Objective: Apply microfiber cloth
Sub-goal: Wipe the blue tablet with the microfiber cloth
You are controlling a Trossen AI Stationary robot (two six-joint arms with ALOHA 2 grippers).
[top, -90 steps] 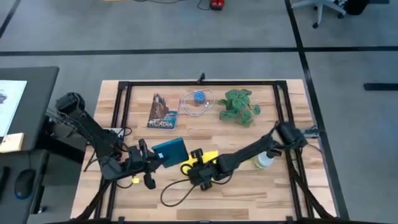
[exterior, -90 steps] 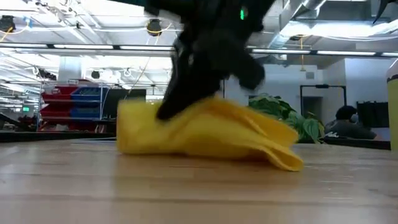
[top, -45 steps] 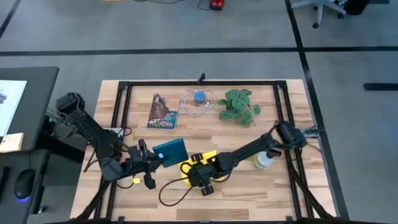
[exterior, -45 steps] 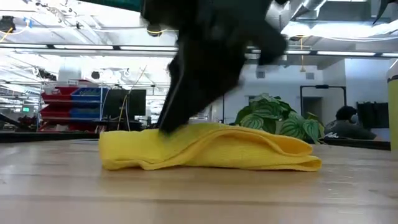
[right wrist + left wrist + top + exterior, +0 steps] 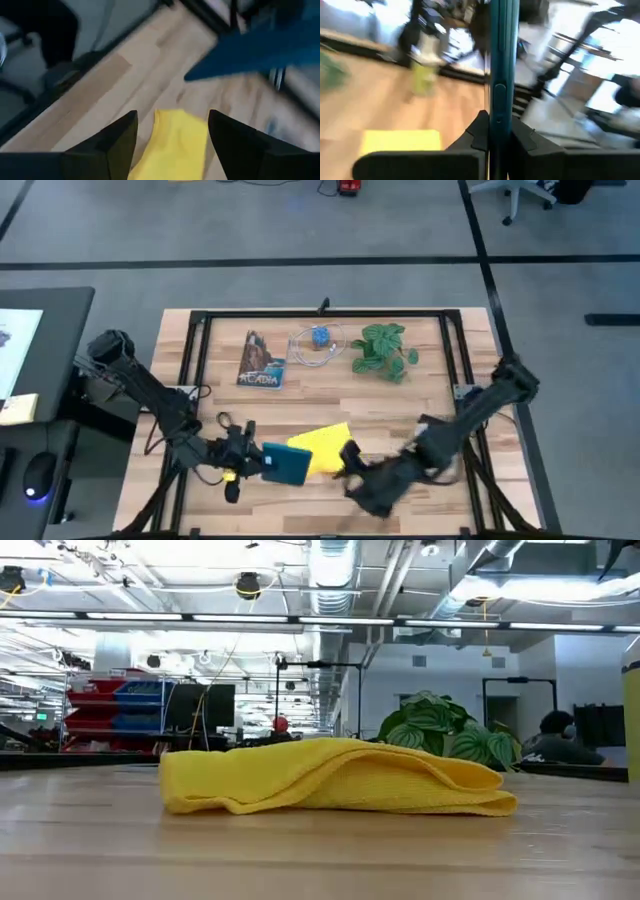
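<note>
Cloth (image 5: 318, 448) lies flat at lower centre of the high view, long axis left-right. My right gripper (image 5: 170, 131), spread and empty, sits just right; left gripper (image 5: 496, 131) pinches tablet (image 5: 285, 464)

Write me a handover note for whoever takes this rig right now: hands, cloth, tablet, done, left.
Left hand: shut on the teal-backed tablet, held edge-on between its fingers, near the front of the table and overlapping the cloth's left edge in the high view.
Right hand: open, empty, just off the cloth's right edge.
Microfiber cloth: lying loosely folded on the table, nothing gripping it.
Done: cloth set down, tablet in hand.
Left: bring tablet and cloth together and wipe; no wiping contact can be confirmed yet.
Elsewhere, untouched: book, plant.
</note>
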